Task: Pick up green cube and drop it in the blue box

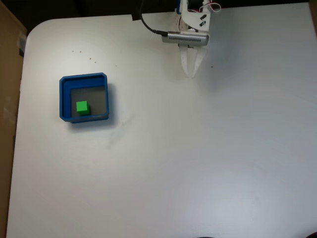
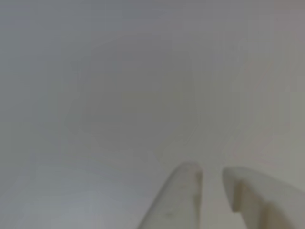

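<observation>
The green cube (image 1: 82,107) lies inside the blue box (image 1: 64,99), on its grey bottom near the lower-left corner in the fixed view. My gripper (image 1: 190,74) is far off to the right, near the table's top edge, with its white fingers pointing down the picture and drawn together to a point. In the other view the gripper (image 2: 212,175) hangs over bare white table with only a thin slit between its fingertips and nothing held.
A metal-cased camera (image 1: 187,38) with a black cable (image 1: 147,25) rides on the arm above the fingers. The white table (image 1: 198,158) has a rounded top-left corner, and a brown surface (image 1: 7,99) borders its left side.
</observation>
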